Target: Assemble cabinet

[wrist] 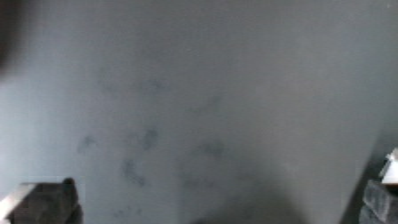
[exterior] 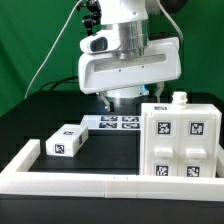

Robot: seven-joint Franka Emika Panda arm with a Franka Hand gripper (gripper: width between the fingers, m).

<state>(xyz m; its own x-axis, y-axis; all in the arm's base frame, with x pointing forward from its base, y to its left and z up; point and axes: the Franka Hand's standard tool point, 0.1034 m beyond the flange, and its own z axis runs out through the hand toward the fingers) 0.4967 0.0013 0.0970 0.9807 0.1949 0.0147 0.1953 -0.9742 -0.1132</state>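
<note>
The cabinet body (exterior: 180, 140) is a white box with several black-and-white tags on its front. It stands at the exterior view's right, with a small white knob (exterior: 181, 97) on top. A smaller white tagged block (exterior: 65, 142) lies on the black table at the left. My gripper (exterior: 126, 98) hangs above the table, behind and to the left of the body, touching neither piece. In the wrist view the gripper (wrist: 214, 205) is open, with one dark finger (wrist: 47, 200) at one edge and the other finger (wrist: 390, 172) at the opposite edge. Only blurred grey surface shows between them.
The marker board (exterior: 114, 122) lies flat on the table under and just in front of the gripper. A long low white border frame (exterior: 90, 184) runs along the front and up the left side. A green backdrop and black cables are behind the arm.
</note>
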